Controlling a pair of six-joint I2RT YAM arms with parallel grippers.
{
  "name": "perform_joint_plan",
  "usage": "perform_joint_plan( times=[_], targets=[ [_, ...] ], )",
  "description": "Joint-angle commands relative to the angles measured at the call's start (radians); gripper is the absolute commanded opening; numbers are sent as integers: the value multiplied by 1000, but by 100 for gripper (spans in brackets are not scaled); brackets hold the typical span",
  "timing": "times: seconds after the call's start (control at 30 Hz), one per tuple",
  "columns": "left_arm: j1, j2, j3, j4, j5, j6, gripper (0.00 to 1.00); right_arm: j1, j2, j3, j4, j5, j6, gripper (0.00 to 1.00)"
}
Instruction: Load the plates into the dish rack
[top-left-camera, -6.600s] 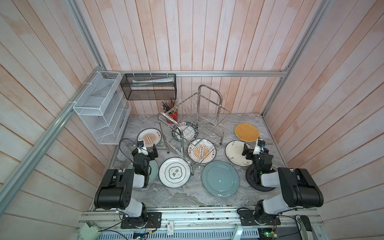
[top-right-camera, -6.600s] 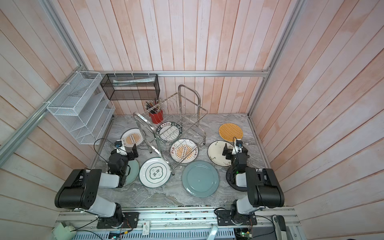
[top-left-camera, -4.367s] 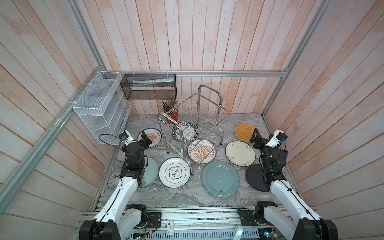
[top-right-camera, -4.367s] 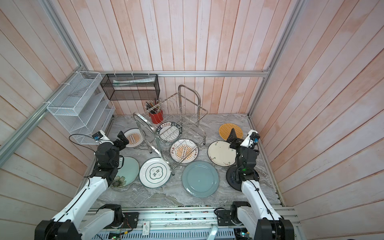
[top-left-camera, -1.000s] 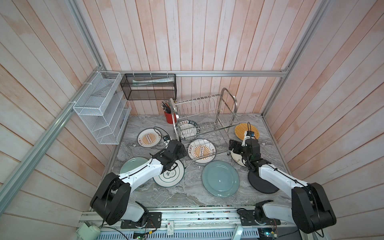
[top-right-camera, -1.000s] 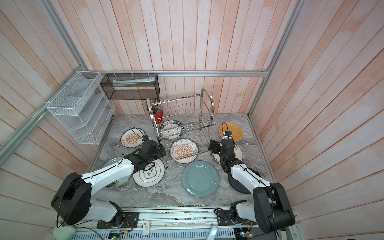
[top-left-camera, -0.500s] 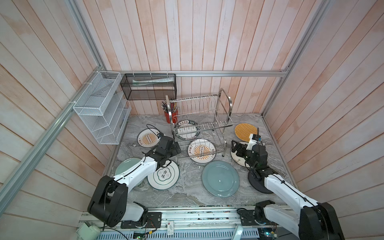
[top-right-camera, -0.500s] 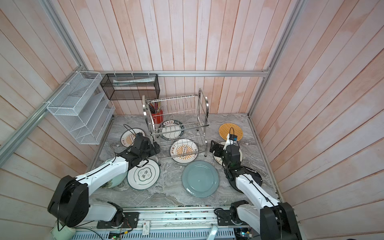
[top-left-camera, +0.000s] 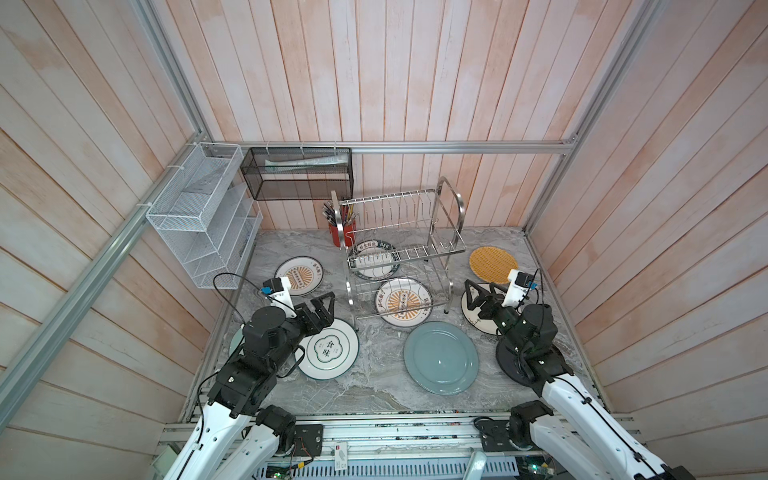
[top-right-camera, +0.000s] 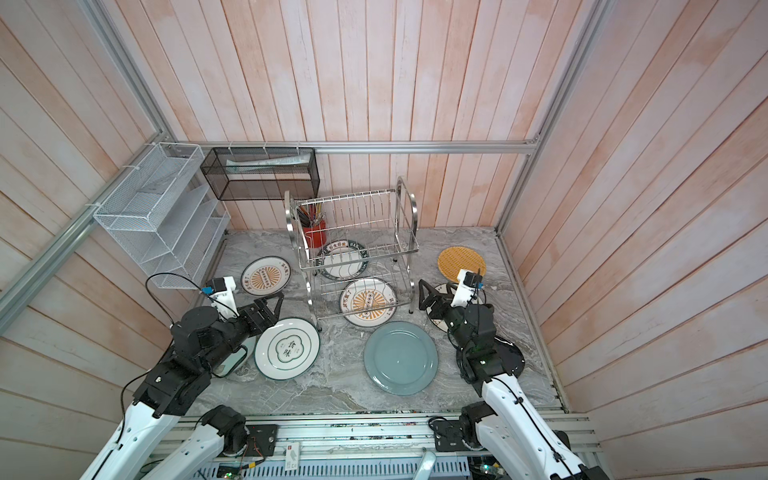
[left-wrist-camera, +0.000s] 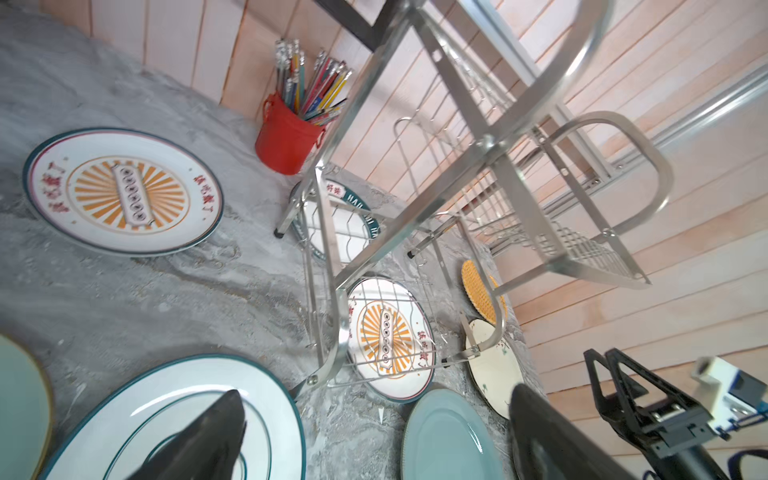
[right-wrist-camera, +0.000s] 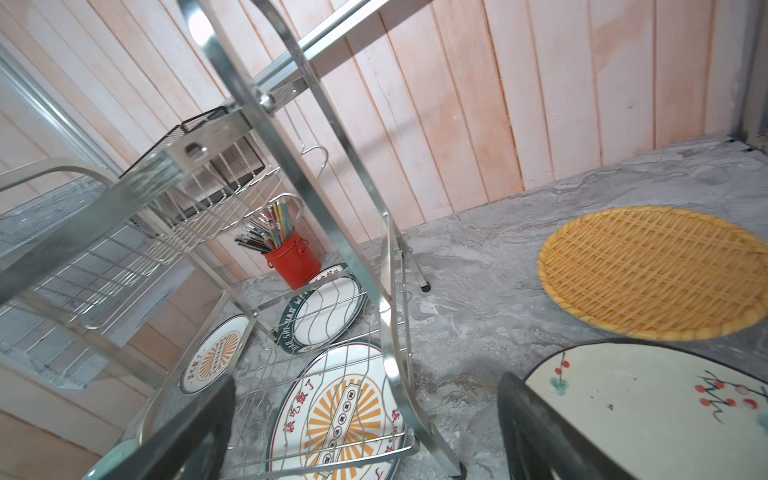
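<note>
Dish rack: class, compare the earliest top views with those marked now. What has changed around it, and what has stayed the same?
The dish rack, skewed before, has been turned square to the back wall. Both arms unfolded from rest and reached to it. Now the left gripper and right gripper stand off it, jaws open and holding nothing. The green-rimmed plate slid slightly leftward. Everything else lies where it was.

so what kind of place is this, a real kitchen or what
Probably a mock kitchen built as a robot test cell: plank walls framed by aluminium rails, a marble-look counter with plates around and under a dish rack, and two robot arms mounted at its front.
</note>
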Motion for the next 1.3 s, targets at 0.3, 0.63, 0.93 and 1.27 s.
perform_joint_plan(
  times=[0.3,0.63,0.93,1.27],
  targets=[
    [556,365,-121,391,571,-183,99,130,10,-136,297,-274,5,98],
    [686,840,-75,649,663,-201,89,241,132,-141,424,-312,-20,98],
    [694,1046,-15,739,643,-232,78,282,140,-141,451,-309,-27,98],
    [695,1192,95,716,597,-276,67,301,162,-141,459,-292,-36,98]
  ],
)
